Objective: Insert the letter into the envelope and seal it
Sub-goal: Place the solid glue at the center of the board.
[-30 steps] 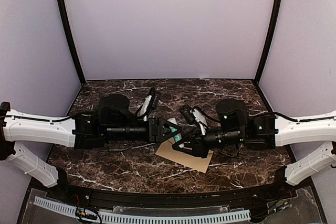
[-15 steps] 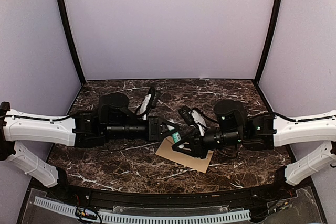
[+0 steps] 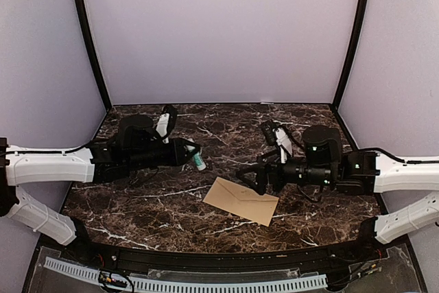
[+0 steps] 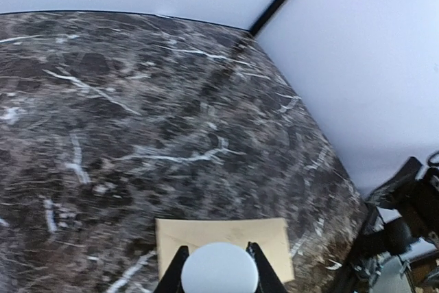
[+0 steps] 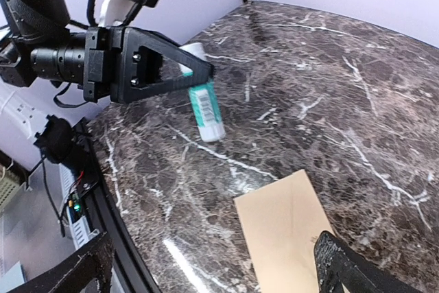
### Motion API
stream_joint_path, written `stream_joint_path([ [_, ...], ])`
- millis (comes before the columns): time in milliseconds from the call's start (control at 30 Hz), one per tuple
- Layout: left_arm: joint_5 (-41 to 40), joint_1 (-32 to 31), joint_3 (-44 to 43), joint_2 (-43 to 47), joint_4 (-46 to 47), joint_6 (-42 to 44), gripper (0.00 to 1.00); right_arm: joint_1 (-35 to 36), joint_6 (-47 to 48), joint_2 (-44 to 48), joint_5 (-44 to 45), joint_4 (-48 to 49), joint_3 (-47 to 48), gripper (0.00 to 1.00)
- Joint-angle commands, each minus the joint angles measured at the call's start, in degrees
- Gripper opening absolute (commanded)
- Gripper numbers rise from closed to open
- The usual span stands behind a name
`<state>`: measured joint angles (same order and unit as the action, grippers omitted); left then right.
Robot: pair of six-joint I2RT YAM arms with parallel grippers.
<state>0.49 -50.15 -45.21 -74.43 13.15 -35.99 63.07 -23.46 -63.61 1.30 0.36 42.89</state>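
Observation:
The tan envelope point(image 3: 241, 200) lies flat on the marble table with its flap down, also seen in the left wrist view point(image 4: 206, 232) and the right wrist view point(image 5: 291, 231). The letter does not show in any view. My left gripper point(image 3: 195, 153) is shut on a teal and white glue stick point(image 3: 198, 161), held above the table to the left of the envelope; its round white end point(image 4: 219, 271) fills the gap between the fingers. My right gripper point(image 3: 252, 175) stands open just behind the envelope's right half, with nothing in it.
The dark marble table point(image 3: 151, 211) ends at a black front rail point(image 3: 206, 255). Purple walls close in the back and both sides. In the right wrist view the left gripper point(image 5: 195, 73) and glue stick point(image 5: 206, 109) hang above the table's left part.
Both grippers met over the envelope with the glue stick between them. Now the left arm has drawn back left with the glue stick, and the right gripper has opened and pulled away right.

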Motion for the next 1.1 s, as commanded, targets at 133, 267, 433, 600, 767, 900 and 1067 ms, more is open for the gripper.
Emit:
stream_joint_path([
  [133,-16.9,13.7,10.7,3.8,6.4,10.4,0.07,-5.6,-7.4,5.3,18.4,-0.7,-7.6,0.99],
  [267,-22.5,18.0,14.3,3.5,13.3,12.4,0.08,-8.9,-8.5,8.8,18.1,3.0,-11.5,0.99],
  [433,-26.1,21.0,13.7,-1.2,16.1,13.5,0.08,-9.6,-8.1,11.8,18.7,4.0,-13.9,0.99],
  [600,-28.6,21.3,14.7,-5.9,19.4,12.4,0.10,-10.4,-9.2,12.5,17.9,2.6,-14.2,0.99],
  [767,-28.1,21.3,16.1,-8.6,22.3,12.4,0.11,-10.8,-9.7,13.0,16.7,2.8,-14.7,0.99],
  [900,-28.6,21.3,16.7,-10.1,22.6,12.1,0.14,-11.1,-9.9,13.0,16.2,2.8,-14.8,0.99],
  [1067,-28.7,21.3,18.1,-11.8,23.4,11.5,0.18,-11.8,-10.8,12.4,14.9,2.6,-14.4,0.99],
])
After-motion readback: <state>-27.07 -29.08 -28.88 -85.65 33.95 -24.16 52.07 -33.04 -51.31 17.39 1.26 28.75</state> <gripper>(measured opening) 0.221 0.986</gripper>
